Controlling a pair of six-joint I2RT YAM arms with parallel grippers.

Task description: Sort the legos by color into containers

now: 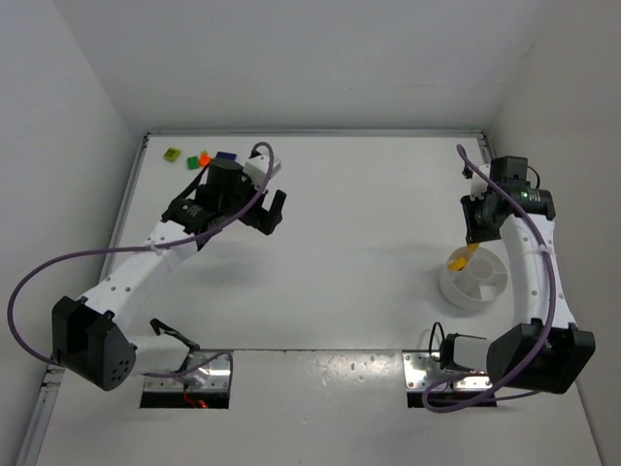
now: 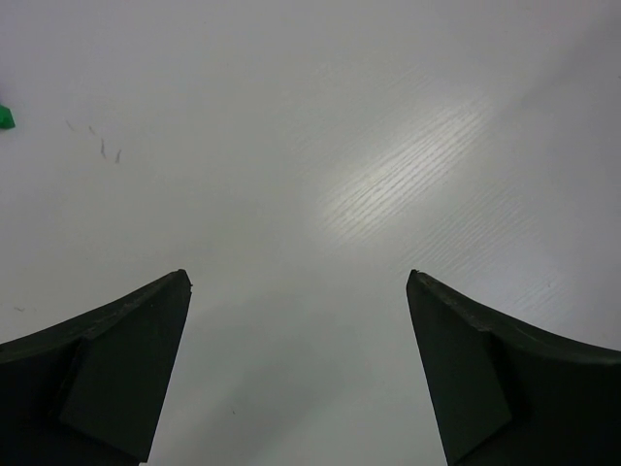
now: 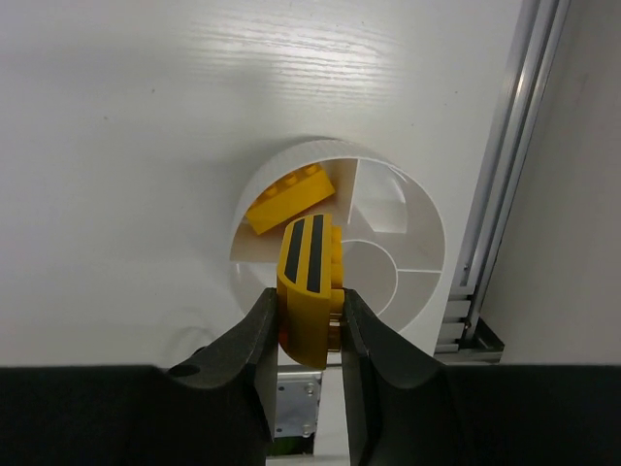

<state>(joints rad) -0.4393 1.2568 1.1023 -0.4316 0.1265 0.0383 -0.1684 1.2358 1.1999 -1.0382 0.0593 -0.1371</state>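
Pincer left agape | pincer right clamps yellow lego | second lego in dish

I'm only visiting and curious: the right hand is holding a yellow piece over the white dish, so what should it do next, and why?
Probably ease slightly forward, then open. The right hand grips a yellow piece over the dish, close to a yellow brick already lying in it.
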